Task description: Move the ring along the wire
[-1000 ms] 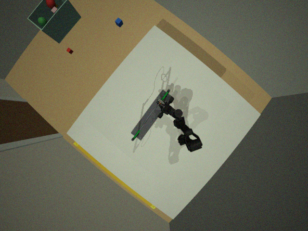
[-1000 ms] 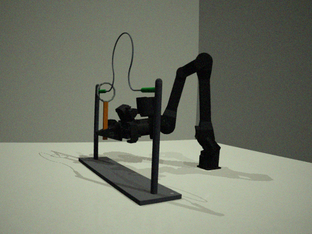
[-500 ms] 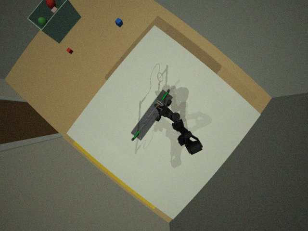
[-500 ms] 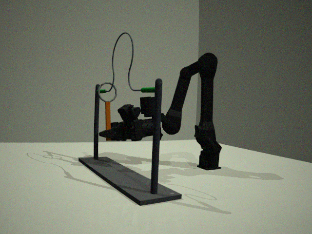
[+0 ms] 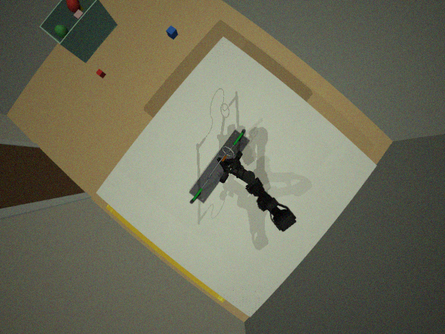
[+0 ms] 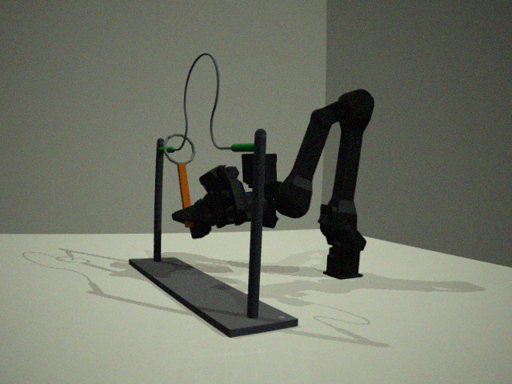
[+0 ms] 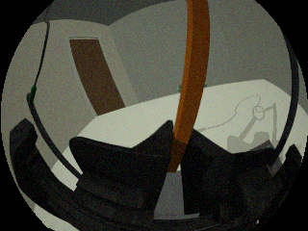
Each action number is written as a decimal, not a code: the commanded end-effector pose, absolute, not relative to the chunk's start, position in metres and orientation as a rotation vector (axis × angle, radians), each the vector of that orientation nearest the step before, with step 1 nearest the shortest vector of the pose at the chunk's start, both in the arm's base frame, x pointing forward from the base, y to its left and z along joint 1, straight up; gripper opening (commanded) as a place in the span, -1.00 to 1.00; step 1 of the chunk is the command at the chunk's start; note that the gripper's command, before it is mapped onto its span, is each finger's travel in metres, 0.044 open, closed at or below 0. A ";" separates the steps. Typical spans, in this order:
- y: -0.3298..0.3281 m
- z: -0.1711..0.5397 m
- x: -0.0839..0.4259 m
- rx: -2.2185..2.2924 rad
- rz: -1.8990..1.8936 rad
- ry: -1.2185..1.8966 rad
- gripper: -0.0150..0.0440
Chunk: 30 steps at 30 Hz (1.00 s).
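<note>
My gripper [image 5: 220, 161] [image 6: 184, 218] [image 7: 174, 125] is shut on the lower part of the orange handle [image 5: 224, 158] [image 6: 183, 182] [image 7: 194, 58]. The handle leans slightly, with the ring [image 6: 194, 154] above it. The ring is around the wire just inboard of the far post's green part [image 5: 238, 138] [image 6: 170, 150], where the grey wire [image 6: 218, 82] bends upward. The gap between ring and grey wire looks small in the exterior view; contact cannot be told. The ring is out of sight in the wrist view. The other green part [image 5: 196, 195] [image 6: 242, 147] is beside the near post [image 6: 256, 227].
The far post [image 6: 158, 206] stands left of my fingers in the exterior view. Both posts rise from the dark base [image 6: 186, 288], below the gripper. The grey wire makes a tall loop between them. A bin [image 5: 87, 43] and small cubes lie far off at the upper left of the top view.
</note>
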<state>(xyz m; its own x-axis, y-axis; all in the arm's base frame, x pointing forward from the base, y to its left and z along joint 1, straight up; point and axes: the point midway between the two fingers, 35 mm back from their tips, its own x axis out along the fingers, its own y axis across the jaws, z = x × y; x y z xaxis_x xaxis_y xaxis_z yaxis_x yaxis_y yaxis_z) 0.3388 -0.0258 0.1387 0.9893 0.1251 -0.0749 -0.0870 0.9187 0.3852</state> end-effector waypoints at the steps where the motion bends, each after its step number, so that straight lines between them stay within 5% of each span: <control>1: -0.014 0.146 0.335 0.470 0.114 0.102 -1.00; 30: 0.030 0.192 0.298 0.850 0.253 0.360 -1.00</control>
<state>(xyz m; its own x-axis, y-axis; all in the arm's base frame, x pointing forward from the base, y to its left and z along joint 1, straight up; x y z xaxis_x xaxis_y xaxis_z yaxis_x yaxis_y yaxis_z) 0.3024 0.0259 0.1794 0.9200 0.3263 -0.2169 -0.0637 0.6708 0.7389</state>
